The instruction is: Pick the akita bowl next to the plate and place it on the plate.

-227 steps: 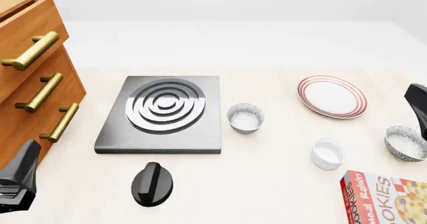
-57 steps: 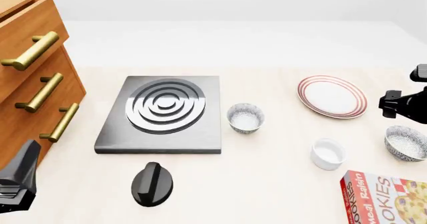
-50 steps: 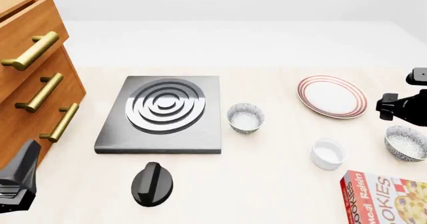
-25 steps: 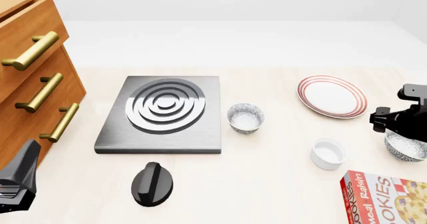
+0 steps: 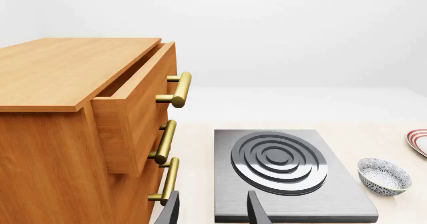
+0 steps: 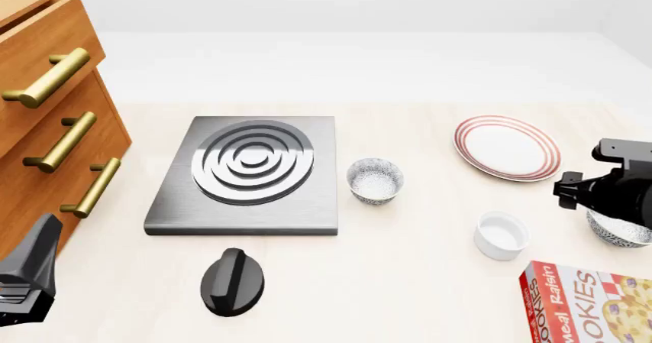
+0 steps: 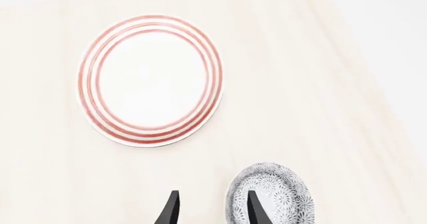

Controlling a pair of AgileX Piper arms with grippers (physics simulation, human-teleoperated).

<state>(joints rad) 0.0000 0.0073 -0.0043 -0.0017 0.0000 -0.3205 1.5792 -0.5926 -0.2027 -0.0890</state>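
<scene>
The right gripper [image 7: 211, 209], fingers apart, hovers over the bowl [image 6: 618, 232], apparently straddling its rim. The plate [image 6: 506, 147] lies just beyond. The left gripper [image 5: 212, 211] is also spread.

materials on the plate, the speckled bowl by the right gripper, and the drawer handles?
Plate: looks like glazed ceramic, smooth white with thin red rings at the rim. Speckled bowl: probably glazed ceramic or stoneware, with a fine grey-and-white pattern and a thin rim. Drawer handles: look like brushed brass, gold-toned cylindrical bars with soft highlights. It is a render, so these go by surface look only.
</scene>
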